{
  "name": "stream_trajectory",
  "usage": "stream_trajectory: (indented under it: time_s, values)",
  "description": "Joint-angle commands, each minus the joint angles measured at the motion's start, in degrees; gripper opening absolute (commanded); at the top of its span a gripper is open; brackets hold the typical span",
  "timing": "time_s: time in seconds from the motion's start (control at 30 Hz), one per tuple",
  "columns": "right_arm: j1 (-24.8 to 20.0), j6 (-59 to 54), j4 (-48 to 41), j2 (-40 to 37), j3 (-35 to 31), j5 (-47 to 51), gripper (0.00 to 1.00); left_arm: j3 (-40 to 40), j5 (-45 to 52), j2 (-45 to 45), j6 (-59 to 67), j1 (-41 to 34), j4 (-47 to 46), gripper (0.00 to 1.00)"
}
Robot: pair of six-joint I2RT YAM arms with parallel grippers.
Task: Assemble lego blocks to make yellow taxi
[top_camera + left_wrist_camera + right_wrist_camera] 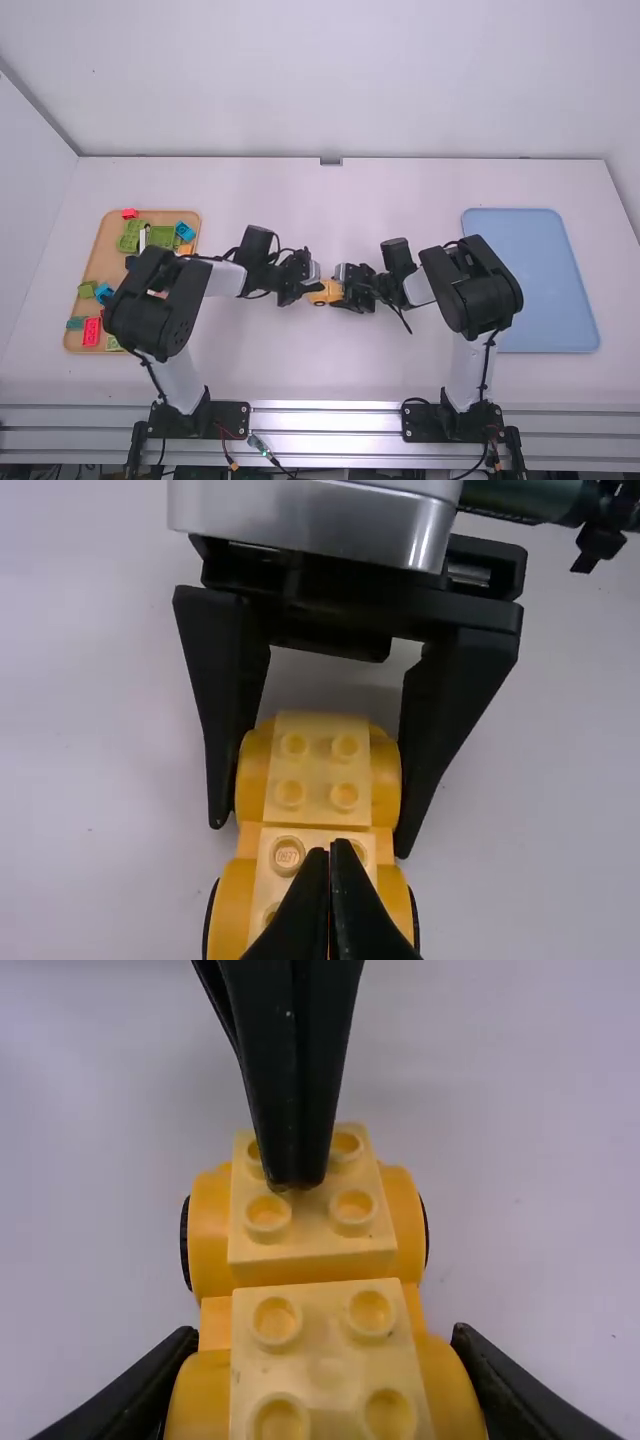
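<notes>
White table (350, 210), right pincer (340, 288) gripping yellow taxi (328, 1360), left pincer (313, 287) closed

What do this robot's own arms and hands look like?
The left arm and right arm match: white links, chunky black joints, black mounts at the table's near edge, and dark cables looping along them. The left hand and right hand each have two plain black, tapering fingers; behind the right one's sits a smooth silvery-grey housing.

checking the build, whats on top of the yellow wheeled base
Two pale yellow studded bricks. The closed left hand partly hides one's studs; the base directly beneath the bricks is covered.
</notes>
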Motion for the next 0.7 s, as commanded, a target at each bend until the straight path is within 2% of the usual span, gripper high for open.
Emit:
stream_trajectory:
  time_s: [0.0, 0.13, 0.4, 0.67]
  values:
    - [0.07, -0.94, -0.13, 0.79, 0.11, 2.01, 0.45, -3.21, -2.29, 0.66, -2.38, -0.44, 0.96, 0.02]
    - [0.07, -0.94, -0.15, 0.79, 0.2, 1.64, 0.45, -4.35, -3.74, 0.66, -3.39, -0.61, 3.23, 0.02]
    - [0.07, -0.52, -0.85, 0.79, 1.07, 0.94, 0.44, -1.42, -9.11, 2.75, -3.39, -4.87, 0.42, 0.02]
    - [0.07, -0.55, -0.79, 0.79, 1.07, 0.79, 0.44, 0.63, -11.17, 5.66, -0.83, -4.22, -3.23, 0.02]
